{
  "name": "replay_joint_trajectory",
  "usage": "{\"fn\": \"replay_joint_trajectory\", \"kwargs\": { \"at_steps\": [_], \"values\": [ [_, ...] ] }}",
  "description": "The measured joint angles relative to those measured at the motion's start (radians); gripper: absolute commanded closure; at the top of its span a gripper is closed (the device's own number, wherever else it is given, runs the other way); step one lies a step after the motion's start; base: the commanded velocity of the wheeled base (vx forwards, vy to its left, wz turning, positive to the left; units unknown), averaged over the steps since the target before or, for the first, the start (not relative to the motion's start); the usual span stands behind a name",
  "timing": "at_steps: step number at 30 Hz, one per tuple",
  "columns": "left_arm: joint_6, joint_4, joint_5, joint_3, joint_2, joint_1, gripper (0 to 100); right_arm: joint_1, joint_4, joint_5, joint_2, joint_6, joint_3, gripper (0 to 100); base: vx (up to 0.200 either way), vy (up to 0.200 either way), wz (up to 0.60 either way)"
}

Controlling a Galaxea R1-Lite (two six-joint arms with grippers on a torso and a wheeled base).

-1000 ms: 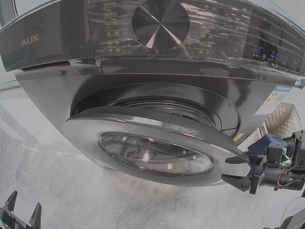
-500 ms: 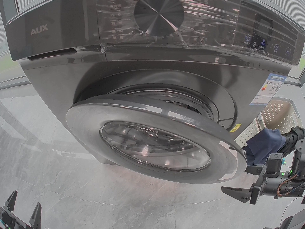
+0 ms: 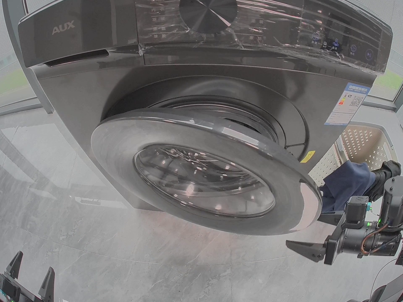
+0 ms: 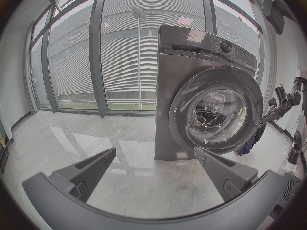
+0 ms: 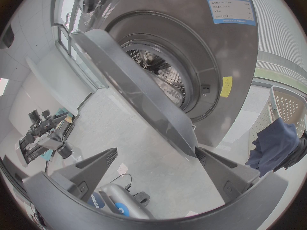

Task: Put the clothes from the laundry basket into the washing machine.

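Observation:
The dark grey washing machine [image 3: 84,93] fills the head view, its round glass door [image 3: 126,147] swung partly open and the steel drum [image 5: 160,77] showing behind it. My right gripper [image 3: 312,233] hangs open just below and right of the door's free edge; in the right wrist view that edge [image 5: 179,134] ends close to one finger [image 5: 224,170]. A blue garment [image 3: 346,183] and a dark one [image 3: 384,175] hang over the white laundry basket [image 3: 369,141] right of the machine. My left gripper [image 3: 29,269] is open and low at the near left, holding nothing.
Grey tiled floor [image 3: 126,252] spreads in front of the machine. Tall windows [image 4: 96,48] stand behind and left of it. A grey device with a cable [image 5: 121,198] lies on the floor below my right gripper.
The head camera has backed off, so the machine looks smaller. The door has swung further open. My right gripper, earlier astride the door's rim, is now off it.

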Motion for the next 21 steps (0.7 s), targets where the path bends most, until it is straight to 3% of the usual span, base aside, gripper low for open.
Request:
{"fn": "replay_joint_trajectory", "kwargs": {
  "at_steps": [7, 14, 21],
  "values": [
    [0.001, 0.0, 0.0, 0.0, 0.0, 0.0, 0, 0.014, 0.008, 0.0, -0.061, 0.002, 0.041, 0, 0.0, 0.0, 0.0],
    [0.002, 0.0, 0.0, 0.0, 0.0, 0.0, 0, -0.029, -0.002, -0.002, -0.003, -0.003, -0.013, 0, -0.171, 0.0, 0.0],
    [0.002, 0.0, 0.0, 0.0, 0.0, 0.0, 0, 0.058, -0.004, 0.005, 0.036, 0.002, 0.001, 0, 0.0, 0.0, 0.0]
  ]
}}
